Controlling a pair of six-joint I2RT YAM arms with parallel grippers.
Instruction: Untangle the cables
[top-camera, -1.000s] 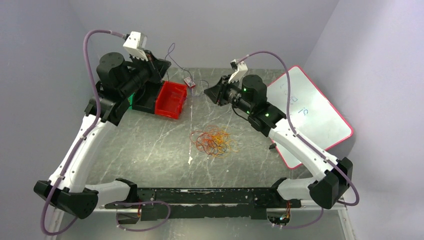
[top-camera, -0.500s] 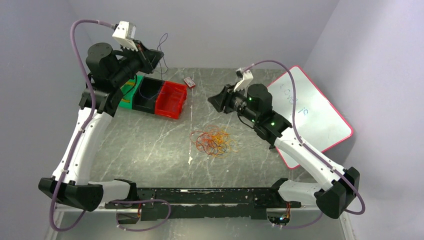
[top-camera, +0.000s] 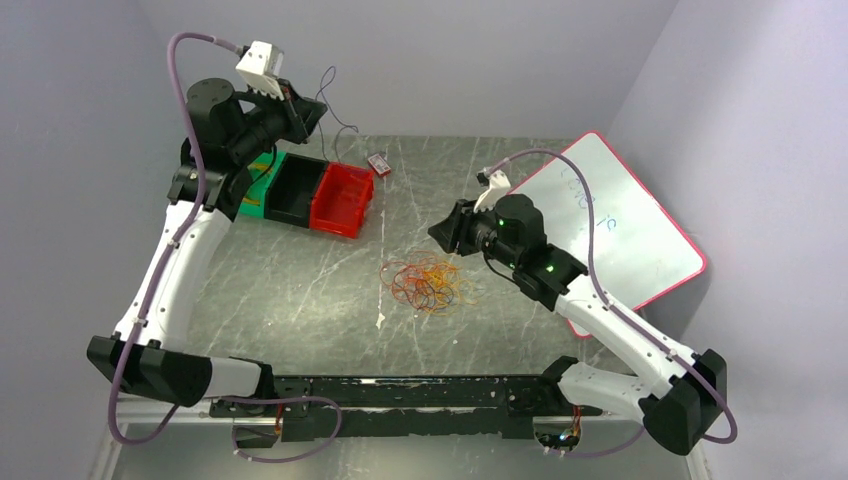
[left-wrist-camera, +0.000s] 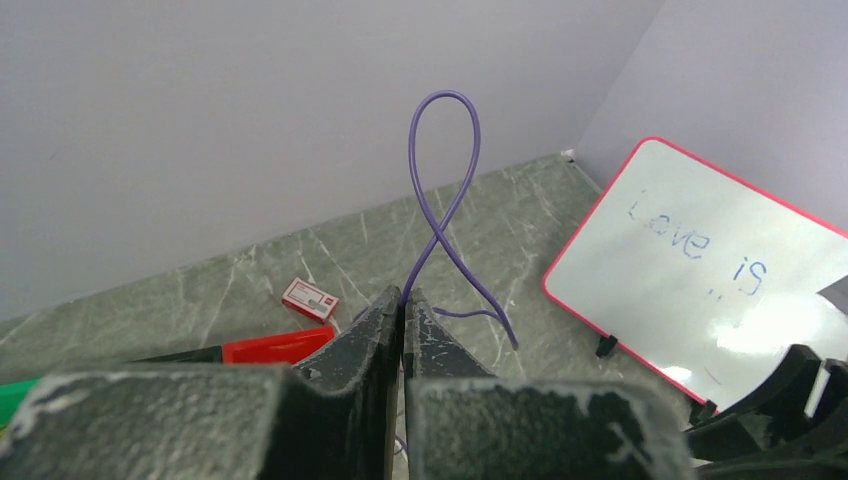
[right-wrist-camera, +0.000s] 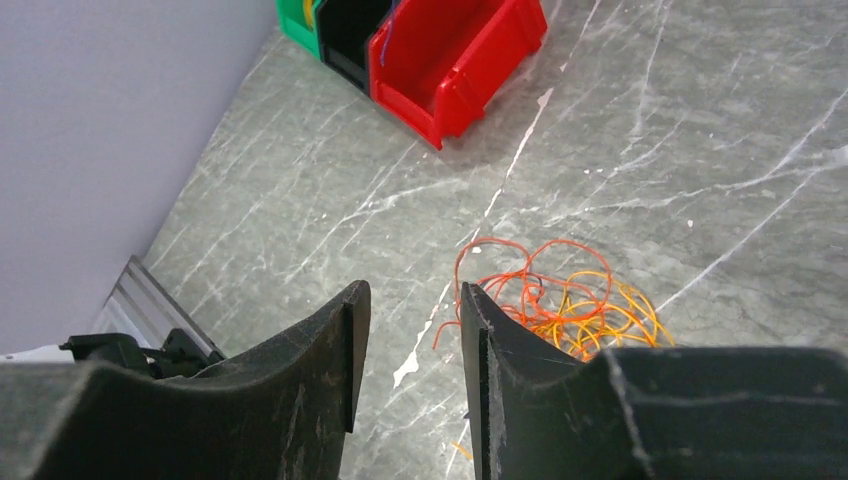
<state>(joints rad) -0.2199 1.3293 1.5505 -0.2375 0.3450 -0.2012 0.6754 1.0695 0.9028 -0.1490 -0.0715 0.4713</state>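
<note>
Cables (top-camera: 428, 282) in orange, red, yellow and black lie heaped in one tangle at the middle of the grey surface (top-camera: 300, 300), well apart from the whiteboard (top-camera: 620, 225) at the right. A second ago the right arm reached to the back, closer to the left one than now. It has since swung down toward the heap, and the right end effector (right-wrist-camera: 410, 340) now hangs near the tangle with its jaws apart and nothing between them. The left end effector (left-wrist-camera: 403, 312) stays raised at the back left, pressed together on a purple cable (left-wrist-camera: 442, 190) that loops upward and trails free. That strand looks separated, so the heap is probably next. Beneath the left arm three bins stand in a row: green bin (top-camera: 262, 185), black bin (top-camera: 293, 190), red bin (top-camera: 342, 200). A thin bluish strand shows at the wall between black and red; I cannot tell which bin holds it. The green bin's inside is mostly hidden.
</note>
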